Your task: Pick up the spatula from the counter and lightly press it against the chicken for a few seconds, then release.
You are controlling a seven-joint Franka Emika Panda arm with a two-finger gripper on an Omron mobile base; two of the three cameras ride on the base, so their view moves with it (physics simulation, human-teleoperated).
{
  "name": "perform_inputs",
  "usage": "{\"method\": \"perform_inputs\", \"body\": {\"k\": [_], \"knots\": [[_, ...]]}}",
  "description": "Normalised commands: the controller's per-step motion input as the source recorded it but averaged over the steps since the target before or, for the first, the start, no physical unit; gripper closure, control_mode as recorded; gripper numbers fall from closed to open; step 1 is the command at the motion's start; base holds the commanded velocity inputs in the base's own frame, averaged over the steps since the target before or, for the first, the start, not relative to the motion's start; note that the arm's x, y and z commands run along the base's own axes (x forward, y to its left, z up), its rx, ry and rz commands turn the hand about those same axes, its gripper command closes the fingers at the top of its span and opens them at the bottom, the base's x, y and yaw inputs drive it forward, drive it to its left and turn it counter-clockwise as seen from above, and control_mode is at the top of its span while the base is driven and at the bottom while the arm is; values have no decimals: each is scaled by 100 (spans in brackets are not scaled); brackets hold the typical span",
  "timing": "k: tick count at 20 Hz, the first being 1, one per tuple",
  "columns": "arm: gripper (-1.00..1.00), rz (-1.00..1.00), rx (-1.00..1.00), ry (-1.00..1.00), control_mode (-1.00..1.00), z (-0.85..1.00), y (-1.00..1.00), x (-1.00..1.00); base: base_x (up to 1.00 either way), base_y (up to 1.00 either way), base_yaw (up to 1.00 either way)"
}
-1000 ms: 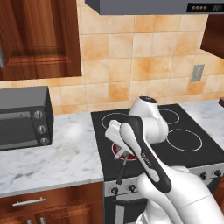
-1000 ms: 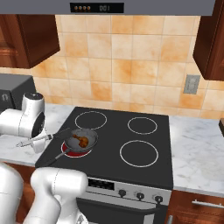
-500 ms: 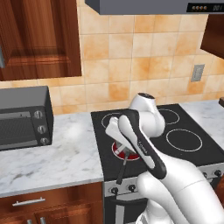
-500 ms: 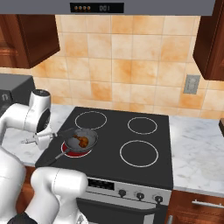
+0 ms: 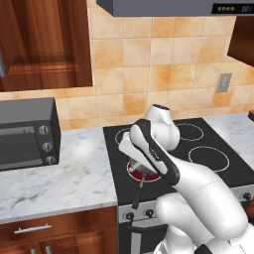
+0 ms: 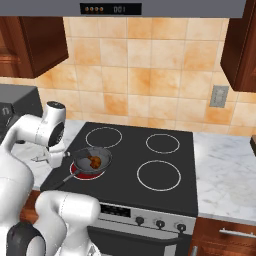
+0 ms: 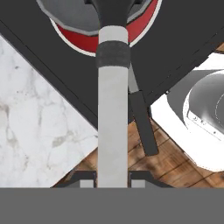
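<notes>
My gripper (image 7: 113, 178) is shut on the spatula's pale grey handle (image 7: 113, 109). The spatula's black head (image 7: 113, 8) reaches over the rim of the grey frying pan (image 7: 72, 13). In the right base view the pan (image 6: 102, 152) sits on the glowing red front-left burner (image 6: 80, 171), with the browned chicken (image 6: 94, 161) inside. My gripper (image 6: 52, 157) hangs just left of the pan, over the stove's edge. Whether the spatula's head touches the chicken I cannot tell. In the left base view my arm covers most of the pan (image 5: 144, 171).
The pan's dark handle (image 6: 60, 179) juts toward the stove's front-left corner (image 7: 142, 122). A black toaster oven (image 5: 25, 134) stands on the marble counter (image 5: 69, 173) to the left. Three unlit burners (image 6: 159, 175) lie to the right, and wooden cabinets hang above.
My hand has shifted right, closer to the pan, with the spatula still held. The pan and chicken have stayed where they were.
</notes>
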Motion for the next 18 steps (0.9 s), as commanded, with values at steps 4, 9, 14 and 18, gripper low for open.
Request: {"method": "perform_inputs", "body": {"k": [4,9,14,18], "knots": [[100,0,0,5,-100,-12,0,23,0,0,0],[100,8,0,0,-100,0,-5,2,0,0,0],[100,19,-2,0,-100,0,-11,-3,0,0,0],[100,19,0,0,-100,0,-17,-4,0,0,0]]}}
